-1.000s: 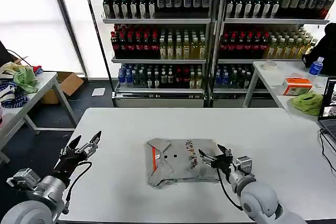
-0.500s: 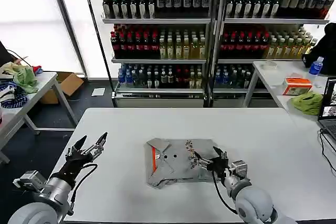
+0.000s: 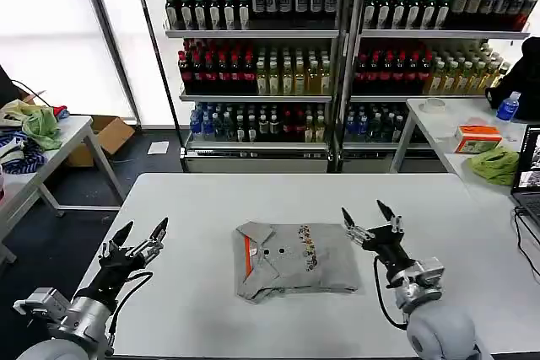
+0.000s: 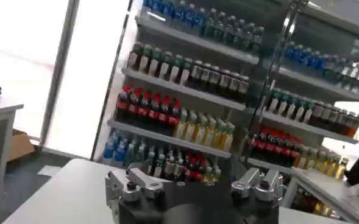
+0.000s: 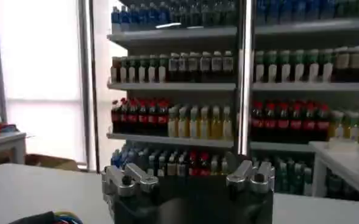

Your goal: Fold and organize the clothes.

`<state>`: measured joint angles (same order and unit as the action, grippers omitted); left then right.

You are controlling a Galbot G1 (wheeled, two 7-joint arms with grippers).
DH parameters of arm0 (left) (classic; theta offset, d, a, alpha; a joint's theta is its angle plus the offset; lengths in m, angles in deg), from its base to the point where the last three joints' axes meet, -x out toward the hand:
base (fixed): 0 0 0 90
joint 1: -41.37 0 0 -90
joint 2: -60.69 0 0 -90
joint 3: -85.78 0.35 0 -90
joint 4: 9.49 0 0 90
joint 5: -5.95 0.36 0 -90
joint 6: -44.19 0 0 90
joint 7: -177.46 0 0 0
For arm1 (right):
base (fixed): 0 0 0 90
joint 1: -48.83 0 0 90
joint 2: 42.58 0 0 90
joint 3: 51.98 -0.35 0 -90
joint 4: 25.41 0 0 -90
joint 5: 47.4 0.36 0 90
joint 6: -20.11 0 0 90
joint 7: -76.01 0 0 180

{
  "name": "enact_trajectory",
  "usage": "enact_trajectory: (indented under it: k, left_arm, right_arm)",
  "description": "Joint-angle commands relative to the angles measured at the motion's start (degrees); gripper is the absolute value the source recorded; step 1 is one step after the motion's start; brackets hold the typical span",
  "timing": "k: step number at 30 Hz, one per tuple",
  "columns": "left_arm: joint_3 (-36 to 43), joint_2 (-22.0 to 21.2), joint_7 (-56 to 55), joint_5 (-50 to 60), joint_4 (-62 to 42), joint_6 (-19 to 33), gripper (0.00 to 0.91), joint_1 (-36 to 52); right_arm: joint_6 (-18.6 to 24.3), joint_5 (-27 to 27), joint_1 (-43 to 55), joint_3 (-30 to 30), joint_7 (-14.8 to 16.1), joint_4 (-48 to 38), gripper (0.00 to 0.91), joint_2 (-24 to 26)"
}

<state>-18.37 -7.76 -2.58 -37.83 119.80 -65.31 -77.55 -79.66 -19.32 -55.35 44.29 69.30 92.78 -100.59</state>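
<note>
The right gripper was up off the cloth, with its fingers spread wide and nothing in them. A moment before, it had been down low on the right edge of the shirt, touching it. Now it had let go and lifted, and it hung just past the shirt's right side.

The shirt lay flat in the middle of the white table as a neat grey block. Its orange collar lining was on the left and the little coloured print was near the top. The bumpy right side from before now looked smooth, so I think that fold was done.

The left gripper was also spread wide and held nothing. It had moved a little and waited well apart from the shirt, over the left part of the table.
</note>
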Motion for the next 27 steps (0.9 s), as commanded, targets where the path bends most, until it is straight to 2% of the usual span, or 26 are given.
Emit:
enact_trajectory:
  k: [1,9,17,27]
  left_arm:
    - [-1.26,-4.19,4.35,6.43,0.87,2.25,0.907,-2.48]
    - [-0.2,-6.34,6.63,13.06,2.49,6.57,0.907,-5.08]
    - [-0.1,-6.39,6.53,13.45,2.3,7.01,0.907,-6.0]
    - [-0.52,-6.89,7.17,13.82,2.43,8.0,0.907,-7.38]
  right_arm:
    - [9.43,-3.04,-11.16,-13.54,4.52,2.51,0.907,-1.27]
    - [11.58,-1.21,-13.46,-15.17,5.24,2.72,0.907,-2.31]
    - [11.37,-3.16,-14.39,-14.05,5.13,3.19,0.907,-3.03]
    - [13.17,-3.65,-15.12,-13.42,4.61,3.34,0.907,-3.39]
